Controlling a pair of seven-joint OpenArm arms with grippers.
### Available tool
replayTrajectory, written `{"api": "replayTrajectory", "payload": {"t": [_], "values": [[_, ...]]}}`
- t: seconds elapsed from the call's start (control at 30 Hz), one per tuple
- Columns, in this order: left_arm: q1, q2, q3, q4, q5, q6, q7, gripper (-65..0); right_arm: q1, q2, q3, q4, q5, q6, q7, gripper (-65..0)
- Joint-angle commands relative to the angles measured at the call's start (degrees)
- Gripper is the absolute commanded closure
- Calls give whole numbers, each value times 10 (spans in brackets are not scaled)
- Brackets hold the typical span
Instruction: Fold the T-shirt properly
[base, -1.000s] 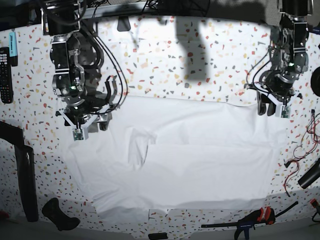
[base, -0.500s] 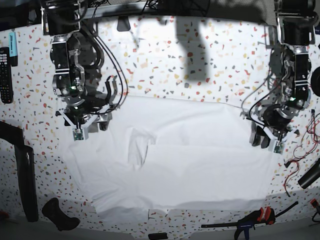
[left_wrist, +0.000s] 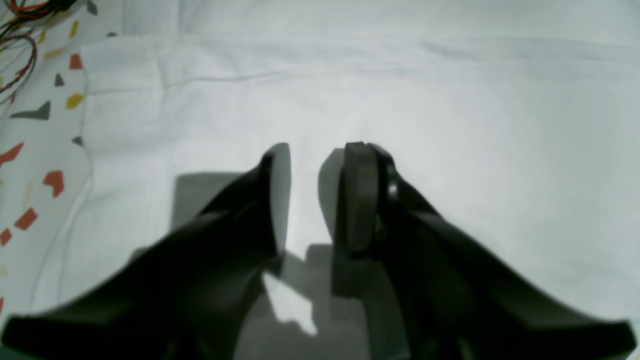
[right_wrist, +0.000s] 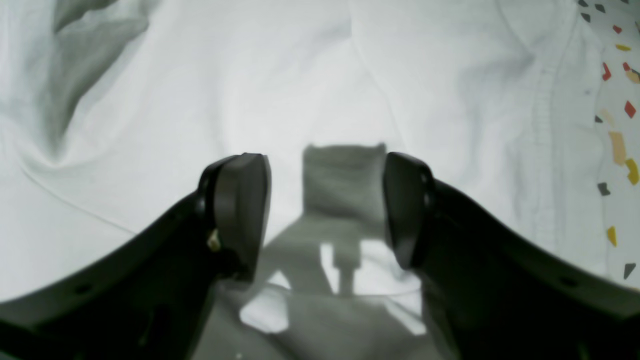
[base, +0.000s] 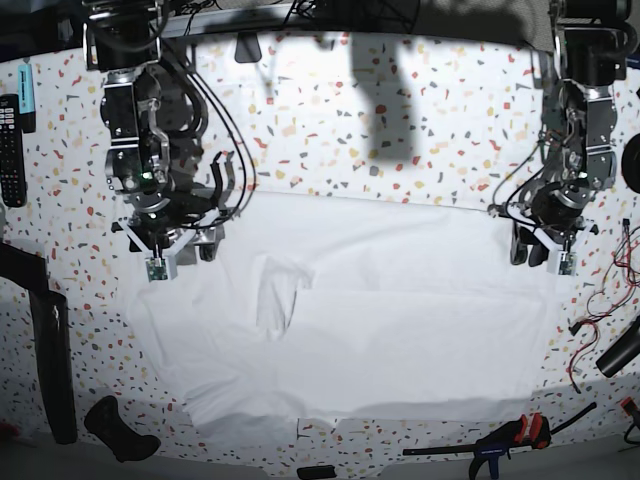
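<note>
Speckled table (base: 400, 130), T-shirt (base: 400, 320) partly folded, hem edge uncovered

One white T-shirt (base: 350, 330) lies on one speckled worktop (base: 330, 110), with two arm tools, left tool (base: 538, 248) and right tool (base: 183, 243), one remote (base: 10, 150) far left, and one clamp (base: 500, 440) near right.

A white table (base: 330, 110) speckled with coloured chips fills the base view; the white T-shirt (base: 400, 320) lies partly folded on its middle and lower part. At the left edge rest a black remote (base: 10, 150) and a light-blue marker (base: 26, 92); a black clamp with orange grip (base: 505, 438) lies lower right; red wires (base: 600, 290) trail at the right edge.
</note>
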Motion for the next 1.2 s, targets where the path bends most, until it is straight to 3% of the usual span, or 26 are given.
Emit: {"api": "replayTrajectory", "payload": {"t": [0.0,0.3,0.43,0.63,1.17], "values": [[6,-5,0,3,17,2,46,-176,2,4,0,3,-9,4,-22,-372],[6,-5,0,31,-4,1,67,-176,2,4,0,3,-9,4,-26,-372],[5,-5,0,36,3,2,115,-176,2,4,0,3,-10,4,-27,-372],[6,-2,0,36,4,2,140,-175,2,4,0,3,-10,4,-27,-372],[7,-2,1,15,4,2,130,-162,2,4,0,3,-10,4,-26,-372]]}}
